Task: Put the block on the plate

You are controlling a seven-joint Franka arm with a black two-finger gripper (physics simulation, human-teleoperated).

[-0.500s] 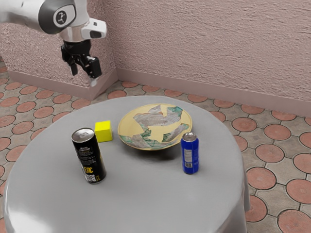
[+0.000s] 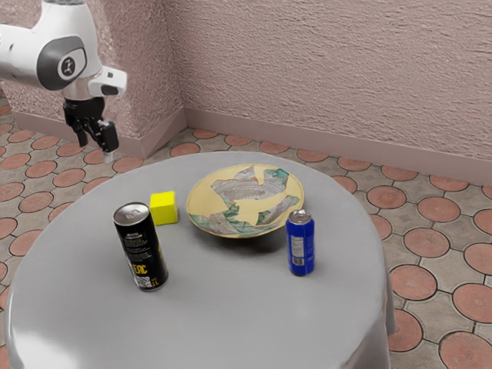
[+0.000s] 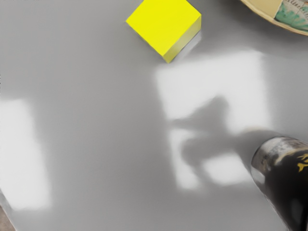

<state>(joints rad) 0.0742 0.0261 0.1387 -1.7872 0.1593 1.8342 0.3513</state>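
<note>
A rough pink plaster wall (image 2: 330, 77) fills the top of the exterior view, and below it runs a floor (image 2: 442, 307) of reddish round tiles set in grey. The round table (image 2: 231, 315), under a smooth grey cloth, takes up the lower left and centre. The white and dark grey arm (image 2: 69, 38) comes in at the exterior view's upper left. A wide cream plate (image 2: 207, 201) with green and grey patches rests on the table's far side, near the middle of the frame. A black can (image 2: 142, 250) with yellow lettering stands at centre left, and a smaller blue can (image 2: 300, 246) stands at the plate's lower right. The black gripper (image 2: 95, 151) hangs at the upper left, its two fingers spread with a gap between them. The yellow block (image 2: 163, 208) sits on the cloth, just beside the black can's top in the exterior view and left of the plate, apart from its rim. The wrist view shows the block and the plate's edge, the black can's metal end, and a forked shadow (image 3: 211, 120) across bright patches of light on the cloth.
</note>
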